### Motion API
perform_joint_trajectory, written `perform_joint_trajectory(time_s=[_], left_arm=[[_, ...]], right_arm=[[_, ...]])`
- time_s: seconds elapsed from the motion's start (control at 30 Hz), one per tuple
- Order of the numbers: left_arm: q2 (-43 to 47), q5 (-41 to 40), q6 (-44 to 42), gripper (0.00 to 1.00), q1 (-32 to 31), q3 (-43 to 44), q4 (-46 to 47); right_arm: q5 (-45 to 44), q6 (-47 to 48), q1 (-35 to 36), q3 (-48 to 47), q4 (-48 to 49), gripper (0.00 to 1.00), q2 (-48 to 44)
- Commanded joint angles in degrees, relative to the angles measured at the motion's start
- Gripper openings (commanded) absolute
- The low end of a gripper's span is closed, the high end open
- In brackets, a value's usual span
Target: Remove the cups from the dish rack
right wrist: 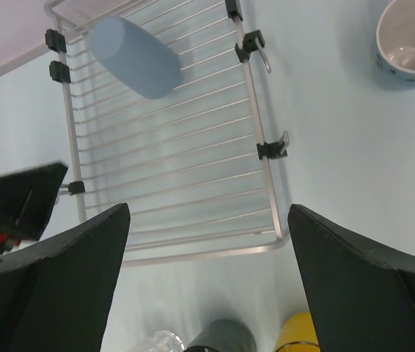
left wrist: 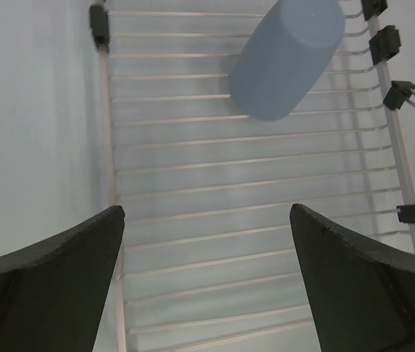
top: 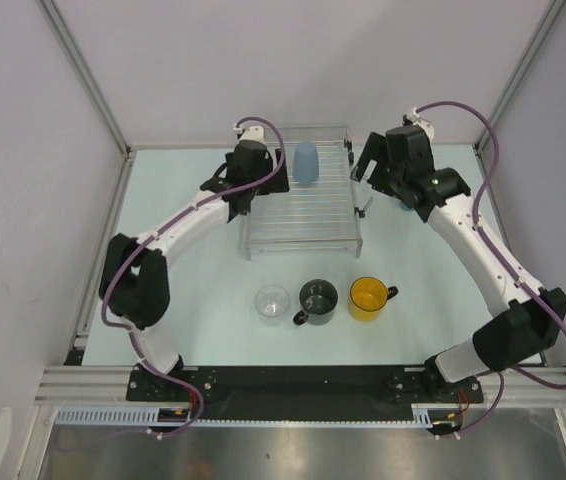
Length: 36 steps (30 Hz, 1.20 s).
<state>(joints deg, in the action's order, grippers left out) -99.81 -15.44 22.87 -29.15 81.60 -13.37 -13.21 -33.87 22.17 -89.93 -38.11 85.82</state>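
Note:
The silver wire dish rack (top: 303, 215) (left wrist: 193, 183) (right wrist: 171, 161) sits mid-table. A pale blue handleless cup (top: 306, 162) (left wrist: 287, 59) (right wrist: 136, 57) rests in its far part, closed end toward the cameras. My left gripper (top: 246, 195) (left wrist: 206, 220) hangs open over the rack's left side, nothing between its fingers. To the right of the rack, my right gripper (top: 363, 160) (right wrist: 207, 213) is open and empty. On the table in front of the rack stand a clear glass tumbler (top: 272, 303), a dark grey mug (top: 317, 300) and a yellow mug (top: 369, 297). A blue mug (right wrist: 408, 40) stands right of the rack.
White walls with metal frame posts (top: 88, 75) enclose the table on three sides. The arms' bases are bolted to a black rail (top: 303, 385) at the near edge. Purple cables (top: 483, 170) loop beside both arms.

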Motion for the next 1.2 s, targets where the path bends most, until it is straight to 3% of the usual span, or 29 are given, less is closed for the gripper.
perform_joint_trajectory(time_s=[0.0, 0.13, 0.27, 0.5, 0.67, 1.17], left_arm=[[-8.69, 6.65, -8.01, 1.0, -0.3, 9.87, 5.29], [-15.84, 7.27, -12.23, 1.0, -0.47, 19.1, 5.36], [-18.84, 8.41, -15.83, 1.0, -0.39, 18.95, 13.08], [-23.59, 9.81, -22.6, 1.0, -0.47, 19.83, 22.76], [-25.95, 11.83, -22.79, 1.0, -0.47, 20.7, 27.86], [-35.1, 15.62, -22.17, 1.0, -0.03, 31.42, 27.17]], right_arm=[[-3.66, -0.41, 1.46, 6.49, 6.37, 0.95, -7.85], [-6.12, -1.02, 4.28, 16.06, 11.11, 0.94, -14.96], [-4.99, -1.64, 6.12, 23.04, 16.05, 0.94, -18.58], [-3.31, -1.03, 9.02, 25.24, 14.11, 0.93, -18.23], [-3.66, -0.85, 11.92, 27.79, 15.6, 0.93, -19.29], [-1.82, -1.03, 15.27, 28.76, 17.28, 0.93, -15.51]])
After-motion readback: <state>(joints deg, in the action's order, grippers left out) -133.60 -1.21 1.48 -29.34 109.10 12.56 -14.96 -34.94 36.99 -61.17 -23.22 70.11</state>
